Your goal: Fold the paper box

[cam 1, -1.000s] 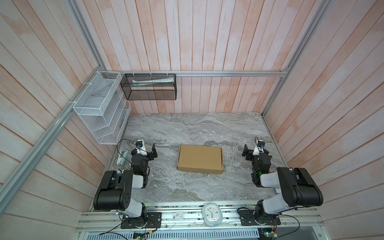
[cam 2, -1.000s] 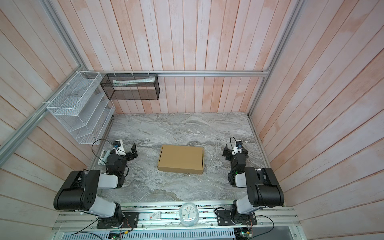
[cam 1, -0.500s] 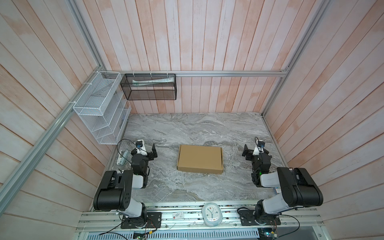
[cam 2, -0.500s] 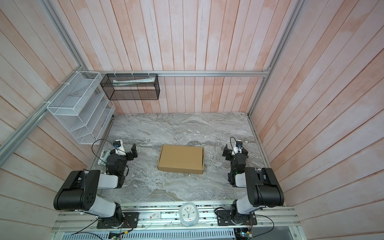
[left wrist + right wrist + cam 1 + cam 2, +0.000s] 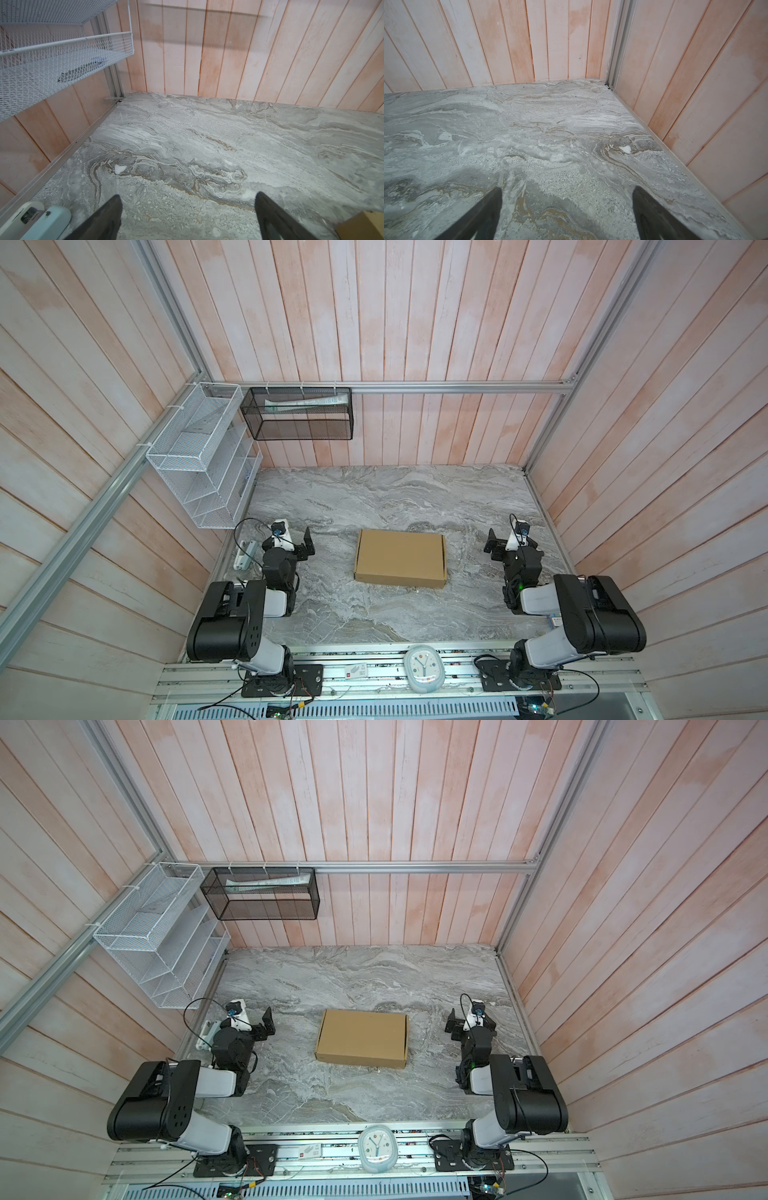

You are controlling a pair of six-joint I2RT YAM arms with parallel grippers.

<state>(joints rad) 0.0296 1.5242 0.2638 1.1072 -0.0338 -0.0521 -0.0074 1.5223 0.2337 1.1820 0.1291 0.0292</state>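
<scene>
The paper box [image 5: 401,558] [image 5: 362,1038] lies as a shut, shallow brown cardboard rectangle in the middle of the marble table, in both top views. One corner of it shows in the left wrist view [image 5: 361,226]. My left gripper [image 5: 297,545] [image 5: 257,1029] rests low to the box's left, well apart from it. It is open [image 5: 188,196], with only bare marble between the fingers. To the right of the box, also apart from it, my right gripper [image 5: 505,545] [image 5: 467,1027] stands open [image 5: 566,189] over bare marble.
A white wire rack [image 5: 203,460] hangs on the left wall and a black mesh basket [image 5: 299,414] on the back wall. A white plug block [image 5: 245,553] [image 5: 41,222] lies beside the left gripper. A small clock [image 5: 424,668] sits on the front rail. Wooden walls enclose the table [image 5: 374,497].
</scene>
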